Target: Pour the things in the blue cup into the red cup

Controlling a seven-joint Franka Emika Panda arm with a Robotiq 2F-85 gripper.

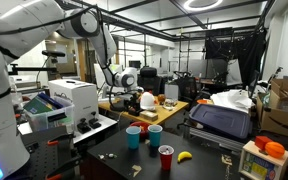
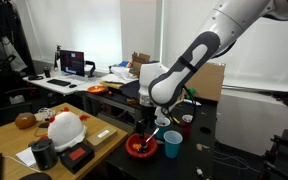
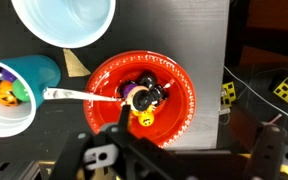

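Observation:
The blue cup (image 1: pixel 133 136) stands on the black table beside a paler teal-grey cup (image 1: pixel 155 134). The red cup (image 1: pixel 166 157) stands apart, nearer that camera, and is out of the wrist view. My gripper (image 2: pixel 144 122) hangs just above a wide red bowl (image 2: pixel 139 147), with the blue cup (image 2: pixel 172 143) close beside it. In the wrist view my gripper (image 3: pixel 179 160) is open and empty over the bowl (image 3: pixel 179 95). A blue-walled cup (image 3: pixel 36 72) at the left holds small colourful toys. A pale empty cup (image 3: pixel 64 20) is at the top.
The red bowl holds small toys and a thin white stick (image 3: pixel 79 95). A banana (image 1: pixel 184 156) lies by the red cup. A wooden table with a white plush toy (image 2: pixel 66 127) adjoins the black one. A printer (image 1: pixel 69 100) and bins crowd the sides.

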